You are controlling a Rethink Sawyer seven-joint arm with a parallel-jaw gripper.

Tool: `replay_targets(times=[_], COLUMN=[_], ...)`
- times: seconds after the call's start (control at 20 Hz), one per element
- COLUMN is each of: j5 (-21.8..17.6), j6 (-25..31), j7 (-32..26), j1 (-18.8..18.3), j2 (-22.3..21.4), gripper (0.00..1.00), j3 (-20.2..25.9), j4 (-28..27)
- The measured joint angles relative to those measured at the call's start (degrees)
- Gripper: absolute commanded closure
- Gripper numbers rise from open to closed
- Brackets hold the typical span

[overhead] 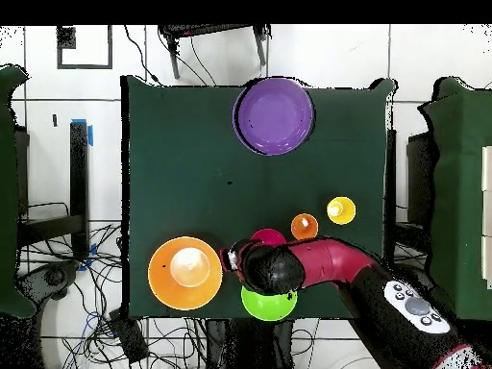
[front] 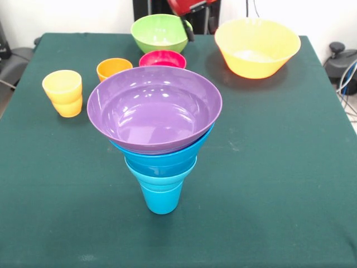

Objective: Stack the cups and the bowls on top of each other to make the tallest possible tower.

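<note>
The tower stands mid-table in the front view. A blue cup (front: 162,195) is its base, a blue bowl sits above it, and a wide purple bowl (front: 154,109) is on top. From overhead only the purple bowl (overhead: 276,115) shows. The yellow-orange bowl (front: 256,47) (overhead: 184,273), green bowl (front: 160,32) (overhead: 269,306), red bowl (front: 162,58) (overhead: 267,236), orange cup (front: 114,68) (overhead: 305,227) and yellow cup (front: 62,92) (overhead: 341,209) stand apart on the table. My gripper (front: 188,30) (overhead: 233,258) hangs at the green bowl's rim, on the side toward the yellow-orange bowl. It holds nothing that I can see.
The green cloth table (front: 279,167) (overhead: 173,173) carries everything. The red and black arm (overhead: 327,261) reaches in over the green bowl from the robot's side. Cables and dark equipment (front: 343,61) lie on the floor off the table's edges.
</note>
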Motion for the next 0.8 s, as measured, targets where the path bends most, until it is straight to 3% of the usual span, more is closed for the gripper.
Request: replay_targets(times=[0.5, 0.8], j5=[1.11, 1.08], j6=[-2.34, -4.73], j7=[0.0, 0.0], j1=[5.38, 5.99], j2=[0.34, 2.31], gripper=[0.0, 0.0], j3=[-0.46, -1.77], j4=[0.0, -0.42])
